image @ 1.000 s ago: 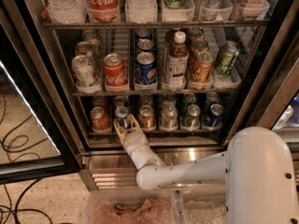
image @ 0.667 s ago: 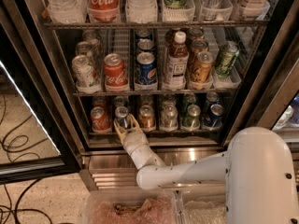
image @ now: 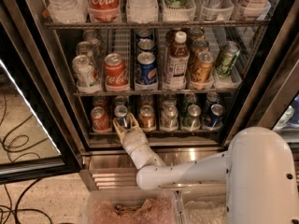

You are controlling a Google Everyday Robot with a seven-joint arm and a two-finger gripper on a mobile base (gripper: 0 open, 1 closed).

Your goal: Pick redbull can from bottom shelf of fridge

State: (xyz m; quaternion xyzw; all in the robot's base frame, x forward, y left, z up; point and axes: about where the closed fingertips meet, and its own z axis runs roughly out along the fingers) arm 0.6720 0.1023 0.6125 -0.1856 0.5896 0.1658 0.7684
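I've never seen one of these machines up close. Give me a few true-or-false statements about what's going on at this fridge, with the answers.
1. The gripper is down at the bottom shelf, right at the redbull can. True.
2. The fridge is closed. False: its door stands open and the arm reaches inside.
3. In the picture, a green can stands just left of the redbull can. False: a red can stands there.
4. A bottle with a white cap stands on the shelf above. True.

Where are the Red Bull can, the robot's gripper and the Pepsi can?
redbull can [image: 121, 111]: camera view, silver top.
gripper [image: 124, 122]: camera view, between its fingertips, at the redbull can.
Pepsi can [image: 146, 72]: camera view, blue label.
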